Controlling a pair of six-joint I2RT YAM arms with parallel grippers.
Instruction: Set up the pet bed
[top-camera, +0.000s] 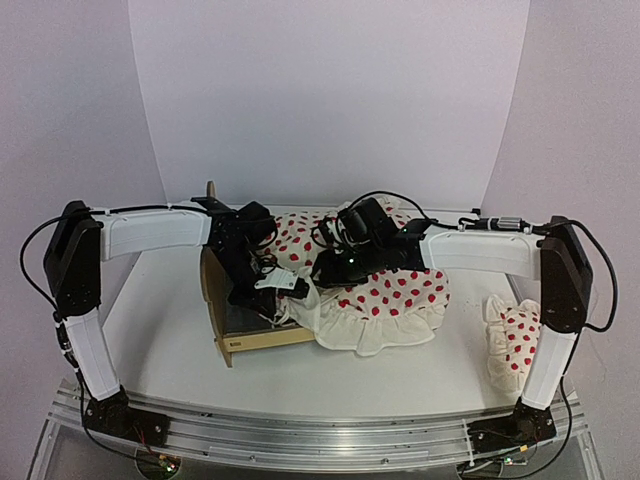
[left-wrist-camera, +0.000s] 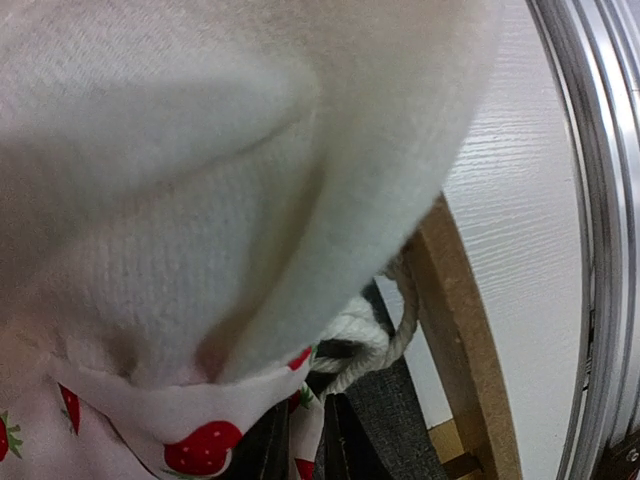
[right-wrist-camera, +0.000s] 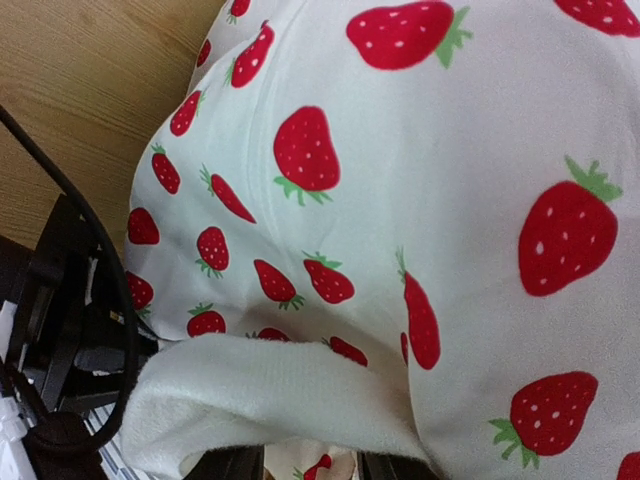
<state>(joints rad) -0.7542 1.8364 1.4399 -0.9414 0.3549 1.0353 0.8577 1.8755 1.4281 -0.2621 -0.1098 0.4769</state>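
Note:
The pet bed (top-camera: 262, 340), a light plywood frame with a dark grey base (left-wrist-camera: 420, 425), stands left of centre, its headboard (top-camera: 210, 290) to the left. A white duvet with red strawberries (top-camera: 395, 295) lies bunched over the bed's right end and the table. My left gripper (top-camera: 283, 293) is over the bed and is shut on a duvet edge; strawberry fabric (left-wrist-camera: 200, 445) sits between its dark fingers (left-wrist-camera: 345, 445). My right gripper (top-camera: 332, 270) is pressed into the duvet (right-wrist-camera: 450, 200), shut on a fold of it. White fleece covers most of the left wrist view.
A small strawberry pillow (top-camera: 515, 340) lies on the table at the right, by the right arm's base. A white rope loop (left-wrist-camera: 398, 335) hangs at the bed's wooden side rail (left-wrist-camera: 455, 330). The metal rail (top-camera: 320, 435) runs along the near table edge.

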